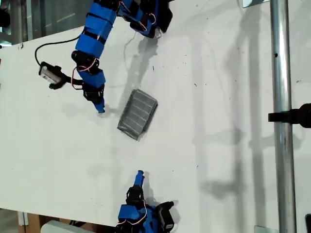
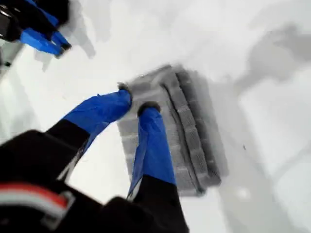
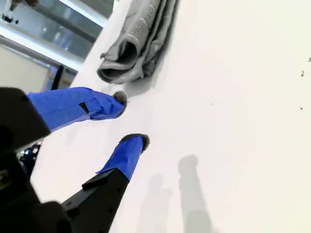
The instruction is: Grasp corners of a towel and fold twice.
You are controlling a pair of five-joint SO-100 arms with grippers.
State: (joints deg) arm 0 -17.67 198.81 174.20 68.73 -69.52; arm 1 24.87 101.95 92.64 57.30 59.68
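The towel (image 1: 138,114) lies folded into a small grey striped rectangle on the white table (image 1: 223,87), tilted, near the middle of the exterior view. Its corners are stacked in the layers and I cannot tell them apart. My first gripper (image 1: 140,174) reaches up from the exterior view's bottom edge. In the first wrist view my second gripper (image 2: 136,101) has a narrow gap between its tips, empty, short of the towel (image 2: 194,136). My second gripper (image 1: 99,108) hangs just off the towel's side toward the exterior view's left. My second gripper (image 3: 130,120) is nearly shut over bare table, apart from the towel (image 3: 138,39).
A metal pole (image 1: 281,145) with a black clamp (image 1: 294,116) stands at the exterior view's right. A small camera (image 1: 49,74) and its black cable (image 1: 48,44) stick out from the upper arm toward the exterior view's left. The table's edge runs along the exterior view's bottom.
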